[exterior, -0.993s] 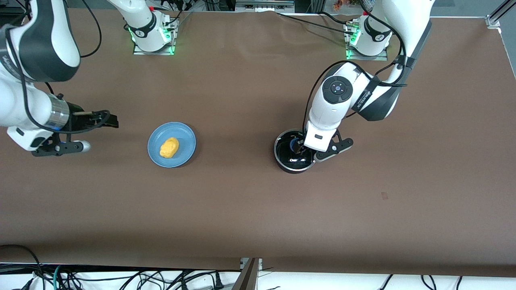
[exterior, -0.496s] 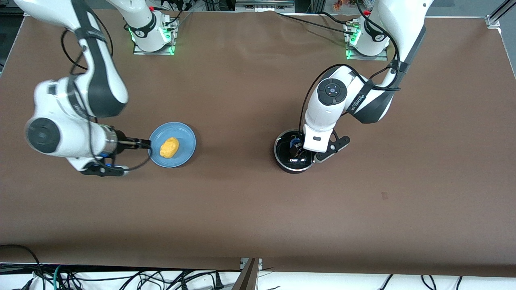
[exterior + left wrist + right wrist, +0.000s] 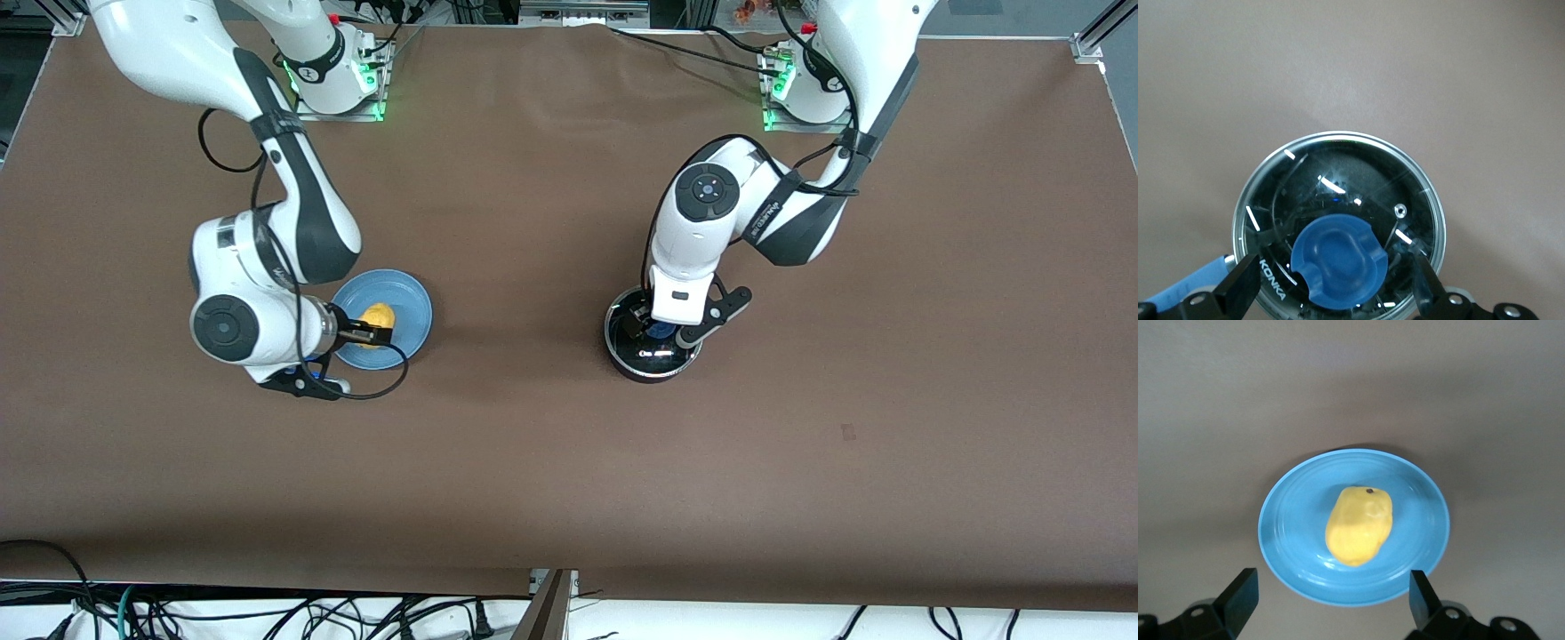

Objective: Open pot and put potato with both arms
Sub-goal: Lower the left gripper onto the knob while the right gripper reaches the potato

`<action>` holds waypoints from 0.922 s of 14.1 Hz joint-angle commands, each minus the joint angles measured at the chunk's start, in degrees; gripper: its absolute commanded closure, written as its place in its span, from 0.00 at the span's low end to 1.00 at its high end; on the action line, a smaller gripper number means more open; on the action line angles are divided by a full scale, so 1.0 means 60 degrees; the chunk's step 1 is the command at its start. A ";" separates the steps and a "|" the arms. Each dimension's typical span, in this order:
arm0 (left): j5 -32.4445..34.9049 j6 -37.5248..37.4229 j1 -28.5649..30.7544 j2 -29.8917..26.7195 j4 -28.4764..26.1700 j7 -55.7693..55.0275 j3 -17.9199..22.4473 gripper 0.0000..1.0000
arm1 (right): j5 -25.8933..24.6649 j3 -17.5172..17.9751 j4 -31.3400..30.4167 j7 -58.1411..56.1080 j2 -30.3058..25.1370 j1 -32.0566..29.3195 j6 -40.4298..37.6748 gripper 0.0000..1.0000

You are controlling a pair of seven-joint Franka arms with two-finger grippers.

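Only wristward: pot (image 3: 1341, 237) handle, potato (image 3: 1359, 525) speck.

The right gripper (image 3: 1328, 600) has swung in over the potato (image 3: 377, 315); the left gripper (image 3: 1331, 290) has centred over the pot (image 3: 652, 347).

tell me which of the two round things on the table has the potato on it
The flat blue plate, toward the right arm's end of the table, carries the potato. The pot is black, with a glass lid on it.
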 commanded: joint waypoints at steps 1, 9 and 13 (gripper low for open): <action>0.0285 0.0042 -0.0064 0.0217 0.0140 -0.0311 0.0034 0.00 | -0.0105 -0.0003 -0.0738 0.0312 -0.0180 0.0058 0.0595 0.00; 0.0299 0.0335 -0.0064 0.0452 0.0126 -0.0882 0.0078 0.00 | -0.0091 -0.0076 -0.1192 0.1792 0.0303 0.0088 0.1166 0.00; 0.0518 0.0335 -0.0064 0.0511 0.0126 -0.0911 0.0078 0.00 | -0.0105 -0.0076 -0.1427 0.2246 0.0377 0.0117 0.1533 0.00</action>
